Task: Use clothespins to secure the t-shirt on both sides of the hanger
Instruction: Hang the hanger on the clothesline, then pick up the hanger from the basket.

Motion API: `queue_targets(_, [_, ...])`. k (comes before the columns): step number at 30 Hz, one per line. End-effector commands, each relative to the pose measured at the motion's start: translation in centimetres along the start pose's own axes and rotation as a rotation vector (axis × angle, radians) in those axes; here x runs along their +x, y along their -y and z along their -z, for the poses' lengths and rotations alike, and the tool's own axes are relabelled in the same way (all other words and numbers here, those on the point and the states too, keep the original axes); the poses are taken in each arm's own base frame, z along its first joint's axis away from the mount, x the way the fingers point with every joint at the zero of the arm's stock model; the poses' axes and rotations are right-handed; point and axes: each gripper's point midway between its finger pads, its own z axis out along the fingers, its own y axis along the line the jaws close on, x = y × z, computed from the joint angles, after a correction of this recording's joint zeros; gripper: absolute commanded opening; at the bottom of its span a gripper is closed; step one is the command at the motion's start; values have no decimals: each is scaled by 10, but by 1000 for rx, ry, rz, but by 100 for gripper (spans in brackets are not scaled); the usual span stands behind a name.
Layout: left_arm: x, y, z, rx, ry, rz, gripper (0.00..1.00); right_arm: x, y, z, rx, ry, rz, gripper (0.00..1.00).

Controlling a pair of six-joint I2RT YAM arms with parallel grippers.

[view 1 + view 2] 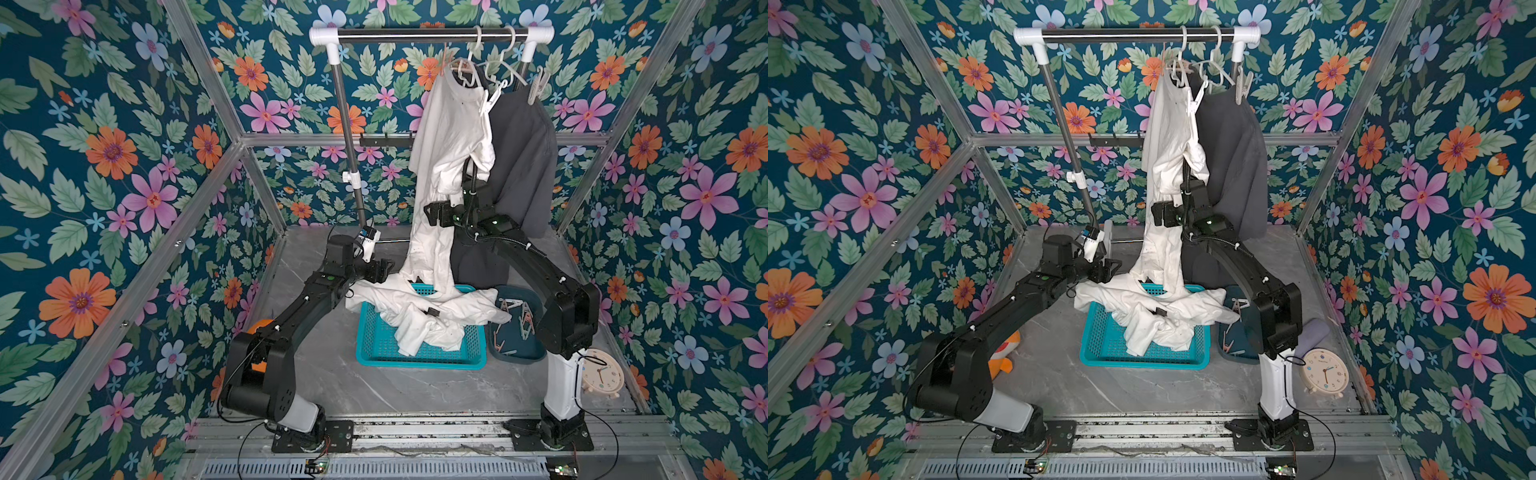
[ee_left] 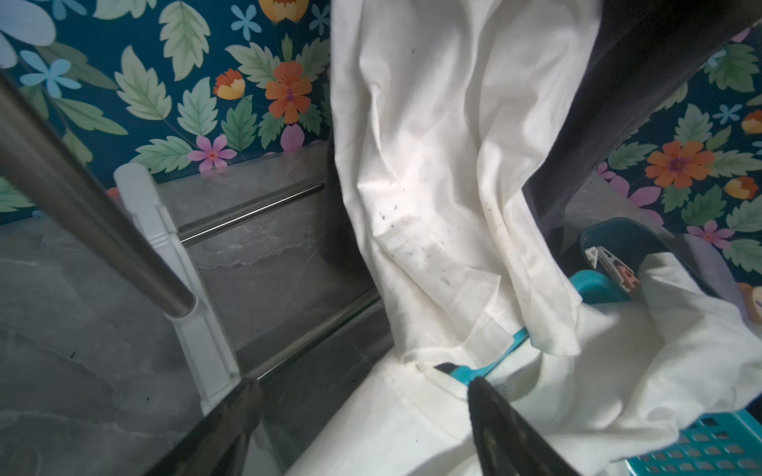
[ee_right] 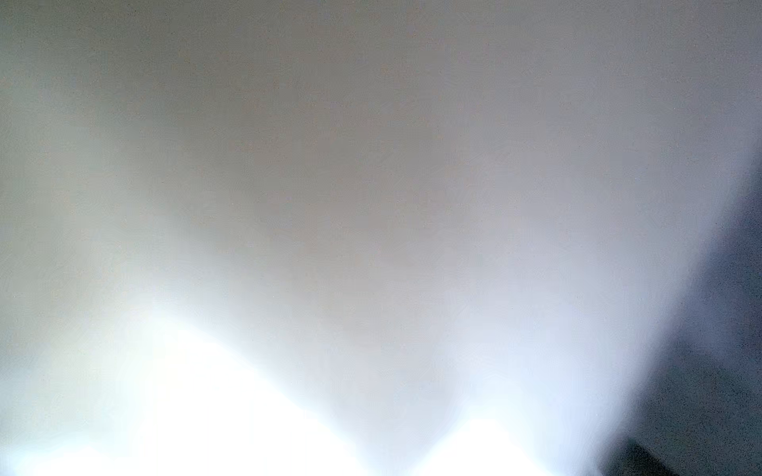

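The white t-shirt (image 1: 449, 137) hung from a hanger (image 1: 459, 65) on the garment rack's rail (image 1: 428, 34). Its hem trailed down to the teal basket (image 1: 374, 345), where a second white shirt (image 1: 419, 320) lay heaped. Hanging it high presumably left both shoulders reachable for clipping. A white clothespin (image 1: 488, 104) sat at the shoulder edge beside the dark grey garment (image 1: 523, 166), so that side looked pinned, though the bite itself was too small to confirm. The right gripper (image 1: 430, 214) pressed into the shirt's mid-length folds, likely steadying the cloth. Its wrist view showed only blurred white fabric, its jaws stood spread wide, and no clip showed in them. The left gripper (image 1: 386, 268) hovered low by the basket's far corner, fingers (image 2: 499, 424) apart with the heaped second shirt below them. The loose clothespins (image 1: 515, 316) lay in a dark teal tray (image 1: 536, 353) just beside the basket, under the right arm's elbow. That put them well below the right gripper and across the basket from the left, near neither. A clip would probably need fetching before the other shoulder could be secured.
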Motion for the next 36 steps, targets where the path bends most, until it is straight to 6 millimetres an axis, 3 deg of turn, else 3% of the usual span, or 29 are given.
queue_targets(1, [14, 14, -6, 119, -110, -29, 78, 36, 17, 16, 86, -148, -50, 100])
queue_targets(6, [25, 18, -15, 236, -248, -41, 78, 61, 30, 36, 148, -220, -62, 100])
queue_targets(10, [37, 9, -14, 281, -312, -27, 78, 68, 37, 52, 56, -208, -172, 100])
queue_targets(12, [40, 5, -11, 313, -317, -3, 79, 73, 33, 61, 12, -223, -191, 100])
queue_targets(15, [44, 8, -13, 372, -311, 37, 79, 81, 11, 68, -117, -246, -191, 100])
queue_targets(17, [50, 12, -19, 426, -327, 73, 79, 89, 4, 69, -161, -271, -209, 99])
queue_targets(24, [66, 13, -35, 510, -380, 132, 75, 99, 10, 67, -137, -256, -214, 99])
queue_targets(36, [66, 22, -37, 574, -371, 157, 51, 103, 16, 65, -107, -252, -197, 99])
